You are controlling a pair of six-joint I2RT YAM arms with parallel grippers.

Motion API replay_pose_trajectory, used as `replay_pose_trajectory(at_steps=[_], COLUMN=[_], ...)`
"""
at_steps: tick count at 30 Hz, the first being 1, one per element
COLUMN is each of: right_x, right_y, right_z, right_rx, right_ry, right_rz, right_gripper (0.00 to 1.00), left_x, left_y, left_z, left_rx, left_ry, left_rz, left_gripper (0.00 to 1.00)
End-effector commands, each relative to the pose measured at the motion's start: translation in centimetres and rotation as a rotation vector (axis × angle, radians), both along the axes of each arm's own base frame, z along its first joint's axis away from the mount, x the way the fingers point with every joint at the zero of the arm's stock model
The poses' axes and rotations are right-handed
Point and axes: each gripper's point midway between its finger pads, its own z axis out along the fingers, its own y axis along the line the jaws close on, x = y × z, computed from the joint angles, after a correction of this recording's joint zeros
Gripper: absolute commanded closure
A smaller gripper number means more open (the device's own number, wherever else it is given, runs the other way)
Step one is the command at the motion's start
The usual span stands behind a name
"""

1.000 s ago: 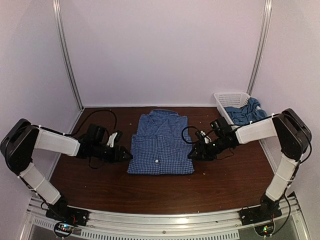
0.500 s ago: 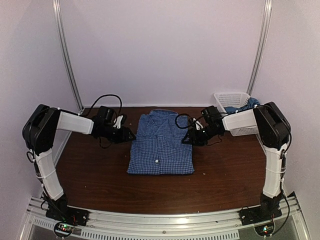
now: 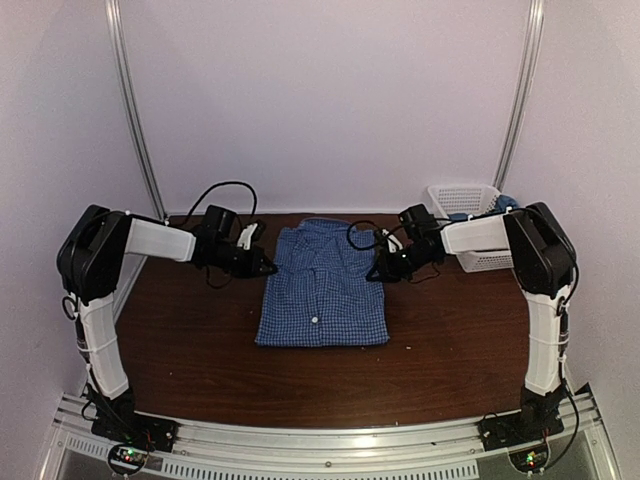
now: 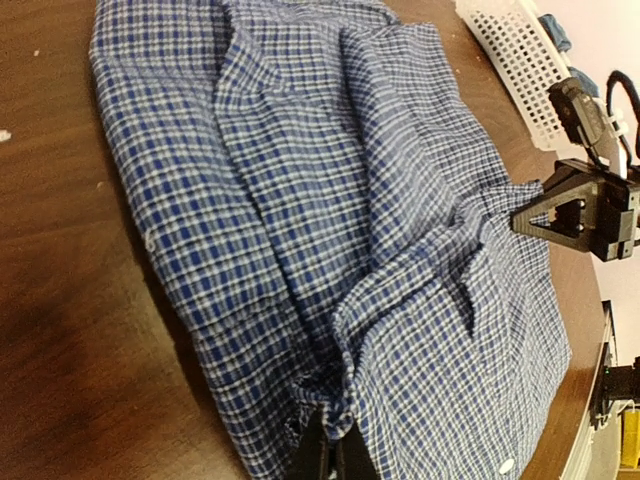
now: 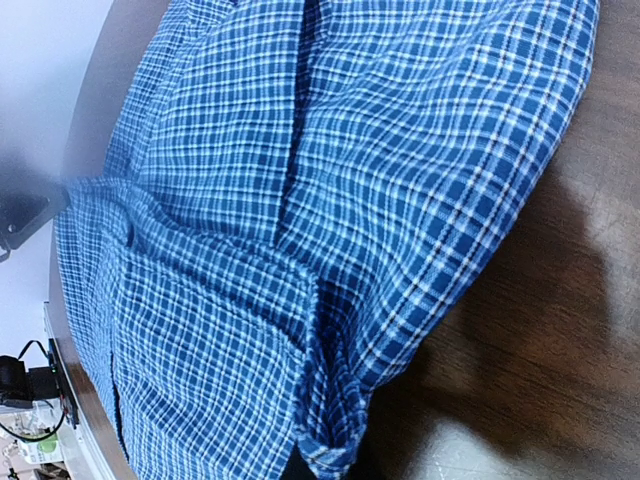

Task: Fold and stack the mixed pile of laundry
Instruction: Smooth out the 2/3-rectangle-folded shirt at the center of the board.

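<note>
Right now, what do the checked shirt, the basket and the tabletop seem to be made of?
Checked shirt: thin woven cloth, likely cotton, matte; it creases and folds softly.
Basket: white plastic, slightly glossy; rigid moulded lattice wall.
Tabletop: dark brown wood or wood-look laminate, smooth with a soft sheen; which cannot be told.

Folded blue-and-white checked shirt mid-table, both side edges bunched up; teal t-shirt in basket.

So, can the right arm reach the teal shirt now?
Probably not yet: the right gripper is shut on the checked shirt. Once released, the teal shirt in the basket looks unblocked.
</note>
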Motion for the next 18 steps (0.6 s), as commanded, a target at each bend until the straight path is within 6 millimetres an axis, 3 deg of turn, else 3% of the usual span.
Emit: replay_pose_trajectory(at_steps=[1,5,8,9,11,12,18], right_x=[1.3,2.0,2.8,2.9,3.3,3.4,2.8], right_y=[0.5,0.9,1.2,1.1,0.5,0.1,-2.2], right_z=[3.9,5.4,5.7,5.6,4.8,4.1,0.3], right_rx=[0.027,0.049,0.048,0.038,-0.001,-0.025,-0.14], right_ry=[-0.118,-0.184,-0.201,-0.199,-0.187,-0.174,-0.083], right_rz=[0.021,0.045,0.052,0.045,0.011,-0.001,-0.046], right_gripper=[1.0,1.0,1.0,1.0,0.77,0.7,0.7], left_x=[1.5,2.1,2.7,3.0,3.5,3.6,3.5], left_y=[-1.8,-2.7,-3.0,-3.1,-3.0,-3.0,-2.5], left_z=[4.1,6.7,7.5,7.4,6.5,5.9,3.6], left_rx=[-0.059,-0.091,-0.106,-0.102,-0.077,-0.066,-0.035], left_ry=[-0.145,-0.252,-0.313,-0.316,-0.292,-0.277,-0.225], left_rz=[-0.078,-0.133,-0.151,-0.15,-0.136,-0.134,-0.114], left_gripper=[1.0,1.0,1.0,1.0,1.0,1.0,1.0])
